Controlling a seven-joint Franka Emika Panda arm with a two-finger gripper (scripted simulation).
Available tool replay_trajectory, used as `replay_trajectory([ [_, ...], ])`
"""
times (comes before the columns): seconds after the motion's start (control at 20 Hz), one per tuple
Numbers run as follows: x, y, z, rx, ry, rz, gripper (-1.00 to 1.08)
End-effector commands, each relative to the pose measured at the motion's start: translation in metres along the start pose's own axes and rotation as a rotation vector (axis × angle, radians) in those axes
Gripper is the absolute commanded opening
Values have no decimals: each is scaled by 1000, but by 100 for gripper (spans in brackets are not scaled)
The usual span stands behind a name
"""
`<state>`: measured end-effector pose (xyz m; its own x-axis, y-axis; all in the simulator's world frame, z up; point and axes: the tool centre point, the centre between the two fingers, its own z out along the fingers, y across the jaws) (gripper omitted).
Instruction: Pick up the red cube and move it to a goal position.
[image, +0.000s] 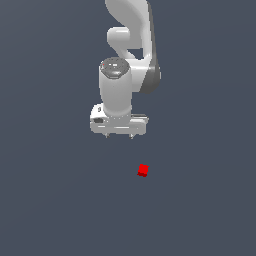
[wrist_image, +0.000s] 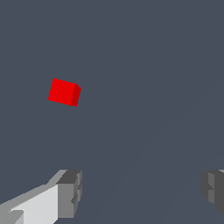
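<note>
Flat slate-grey floor, nothing else on it. Red cube (image: 143, 170) sits apart from the gripper (image: 119, 135), off toward the exterior view's right. Fingers (wrist_image: 69, 194) wide apart, empty. Centre over the cube, square up to its skewed faces, then descend.

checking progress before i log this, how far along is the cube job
Nothing looks done yet: the red cube lies loose on the floor. In hand: the tool hangs open and empty, apart from the cube and off to its side. Left: lining up, grasping, and carrying it to the goal.
</note>
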<state>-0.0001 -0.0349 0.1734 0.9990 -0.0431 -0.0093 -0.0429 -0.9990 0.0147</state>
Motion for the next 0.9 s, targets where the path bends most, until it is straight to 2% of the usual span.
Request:
replay_trajectory([
  [0.0, 0, 0, 0, 0, 0, 0, 100],
  [0.4, 6, -12, 16, 2, 1, 25, 100],
  [0.85, 29, -50, 66, 7, 3, 105, 100],
])
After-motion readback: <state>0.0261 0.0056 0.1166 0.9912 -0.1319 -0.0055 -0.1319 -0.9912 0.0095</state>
